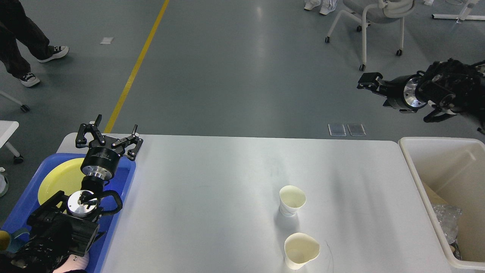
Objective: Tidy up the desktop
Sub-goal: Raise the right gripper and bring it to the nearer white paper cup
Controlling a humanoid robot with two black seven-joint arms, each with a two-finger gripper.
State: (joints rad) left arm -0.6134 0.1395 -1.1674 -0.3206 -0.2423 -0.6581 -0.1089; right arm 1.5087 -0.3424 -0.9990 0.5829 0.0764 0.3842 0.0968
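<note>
two paper cups stand on the desktop (212,189), both upright and open at the top: the far cup (291,200) sits right of the middle, and the near cup (301,250), its rim bent out of round, sits just in front of it, close to the near edge. they are near each other but not touching. one blue tray (123,189) lies at the left end of the desktop and holds one yellow plate (62,180). one off-white bin (420,178) stands against the right end, with crumpled clear plastic (447,222) and something brown inside.

the left gripper (109,135) hangs over the far corner of the tray, its two fingers spread apart and holding nothing. the right gripper (369,80) reaches in from the right, high above the floor beyond the far right corner of the desktop; it is seen from the side and dark, so i cannot tell whether its fingers are apart or together.

the desktop is white, smooth and slightly glossy, with rounded corners, filling the lower middle of the view. beyond it is a grey floor with one yellow line (132,72), one wheeled chair (373,19) at the far right, and a person's legs (17,41) at the far left.
</note>
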